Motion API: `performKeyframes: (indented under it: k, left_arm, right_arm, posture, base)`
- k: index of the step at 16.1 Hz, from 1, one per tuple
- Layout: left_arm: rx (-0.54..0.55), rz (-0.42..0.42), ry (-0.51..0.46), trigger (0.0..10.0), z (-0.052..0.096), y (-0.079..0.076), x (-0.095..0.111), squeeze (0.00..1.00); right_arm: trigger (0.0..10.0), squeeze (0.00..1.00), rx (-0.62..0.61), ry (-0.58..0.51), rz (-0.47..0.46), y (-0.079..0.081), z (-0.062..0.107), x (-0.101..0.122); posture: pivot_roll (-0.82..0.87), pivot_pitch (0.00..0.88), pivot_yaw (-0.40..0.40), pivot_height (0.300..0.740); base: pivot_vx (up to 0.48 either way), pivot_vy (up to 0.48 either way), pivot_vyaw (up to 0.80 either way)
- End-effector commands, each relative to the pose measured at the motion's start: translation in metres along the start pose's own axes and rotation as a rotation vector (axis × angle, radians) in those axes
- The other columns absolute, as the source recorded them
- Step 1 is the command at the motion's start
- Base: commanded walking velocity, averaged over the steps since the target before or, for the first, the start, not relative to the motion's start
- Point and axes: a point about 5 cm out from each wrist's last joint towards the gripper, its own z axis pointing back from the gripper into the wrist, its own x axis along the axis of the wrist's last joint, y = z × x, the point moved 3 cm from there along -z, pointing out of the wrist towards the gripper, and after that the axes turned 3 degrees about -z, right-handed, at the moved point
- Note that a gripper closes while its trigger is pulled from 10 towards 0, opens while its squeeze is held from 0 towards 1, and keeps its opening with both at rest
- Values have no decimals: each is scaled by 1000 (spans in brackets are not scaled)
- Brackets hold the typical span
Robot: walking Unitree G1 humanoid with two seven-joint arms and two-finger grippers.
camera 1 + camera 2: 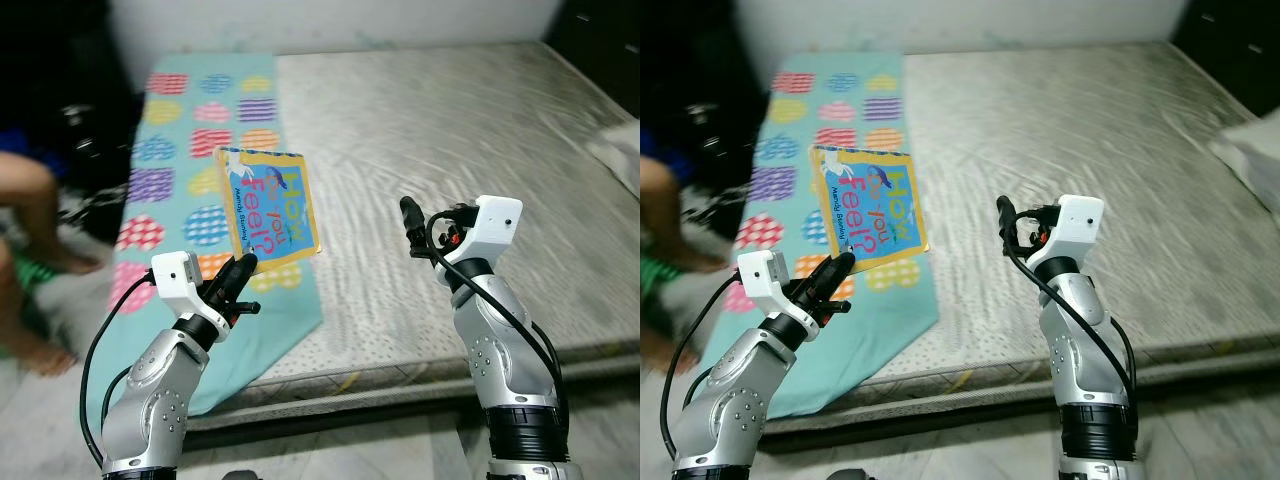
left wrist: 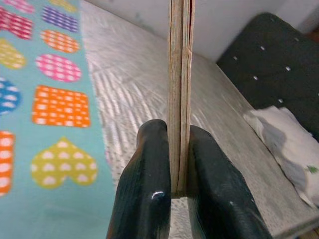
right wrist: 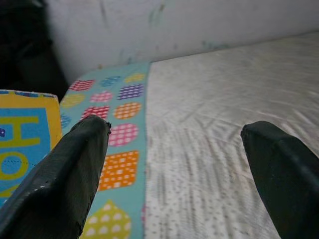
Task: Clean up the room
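Teal cloth with bright dotted patches, a blanket (image 1: 170,180), covers the left strip of the bed, and at the far left edge of my head view a person's bare legs (image 1: 30,215) show beside it, blurred. My left claw (image 1: 240,272) is raised over the blanket's near part and is clenched on the lower edge of a yellow-and-blue picture book (image 1: 270,205); its cover faces up toward me with large letters on it. Seen from my left wrist, the book (image 2: 179,89) stands edge-on between my two black fingers (image 2: 144,184), which press it from both sides (the stacked board pages are plain to see there). Next to the blanket the grey mattress (image 1: 450,130) stretches across the rest of the bed, wrinkled and bare. My right claw (image 1: 412,222) hovers above that mattress, well apart from the book, with its fingers (image 3: 65,174) spread wide and nothing between them; my right wrist view looks along them toward the blanket and a corner of the book (image 3: 22,134). At the far right edge of the bed lies a pale pillow (image 1: 620,150).
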Motion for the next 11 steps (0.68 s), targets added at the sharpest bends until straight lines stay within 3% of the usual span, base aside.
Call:
performKeyframes:
  k: [1, 3, 4, 6, 11]
  left_arm:
    - [-20, -14, -36, 0, 0, -4, 10, 0]
    - [-10, -24, -27, 0, 0, -4, 9, 0]
    - [23, -48, -16, 1922, 1, 3, 8, 0]
    - [50, -95, 8, 10000, 1, 8, 7, 0]
    - [90, -106, 7, 10000, -6, 3, 4, 0]
  right_arm:
    - [10000, 0, 0, 7, 7, 1, 1, -3]
    - [10000, 0, 0, 8, 10, 1, 1, -3]
    - [10000, 0, 5, 8, 12, 4, -1, -4]
    - [10000, 0, -2, 5, -1, 4, 0, -5]
    - [10000, 0, -60, 57, 14, -10, -6, -15]
  posture:
    - [-21, 62, 5, 740]
    - [-21, 63, 4, 740]
    - [-5, 57, 20, 740]
    - [12, 55, 21, 740]
    - [50, 45, -7, 740]
  base:
    - [0, 0, 0]
    - [0, 0, 0]
    - [0, 0, 0]
    - [0, 0, 0]
    - [0, 0, 0]
